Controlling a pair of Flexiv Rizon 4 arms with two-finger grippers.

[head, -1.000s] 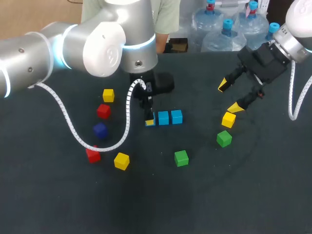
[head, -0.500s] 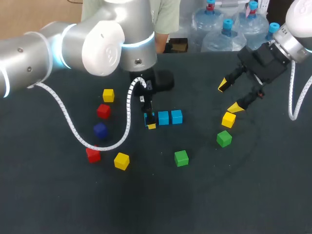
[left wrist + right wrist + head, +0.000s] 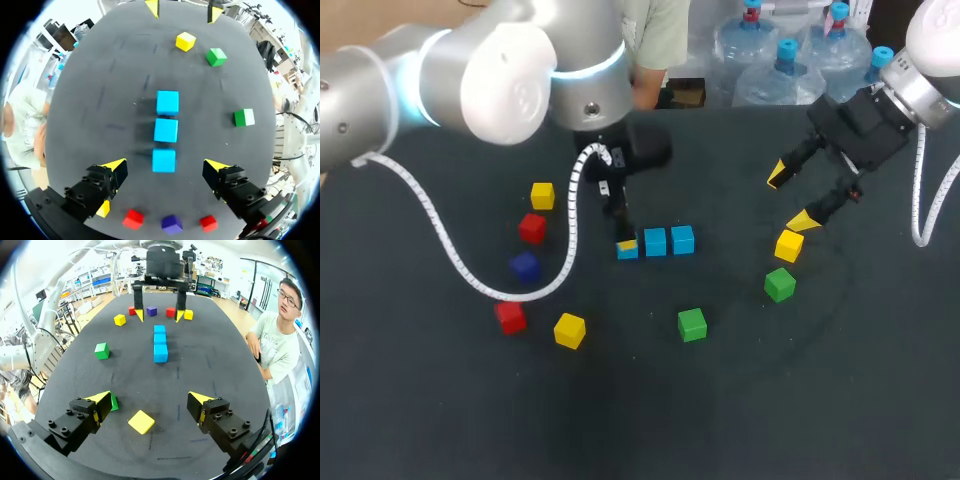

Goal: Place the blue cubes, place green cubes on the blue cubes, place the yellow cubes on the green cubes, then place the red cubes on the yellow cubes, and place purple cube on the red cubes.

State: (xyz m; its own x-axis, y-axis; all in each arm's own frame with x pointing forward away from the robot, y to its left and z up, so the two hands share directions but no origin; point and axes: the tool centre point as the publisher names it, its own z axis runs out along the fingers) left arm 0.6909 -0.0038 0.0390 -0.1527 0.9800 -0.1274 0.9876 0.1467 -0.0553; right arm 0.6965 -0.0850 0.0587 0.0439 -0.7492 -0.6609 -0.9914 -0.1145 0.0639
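No readable text, no labels, no numbers, no signs

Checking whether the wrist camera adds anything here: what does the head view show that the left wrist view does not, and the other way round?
Only the head view: a third yellow cube. Only the left wrist view: the nearest blue cube whole, between the open fingers of the left gripper, a gap on each side; from above that gripper covers part of it. Both: the row of three blue cubes, two green cubes, two red cubes, the purple cube, two other yellow cubes and the open right gripper.
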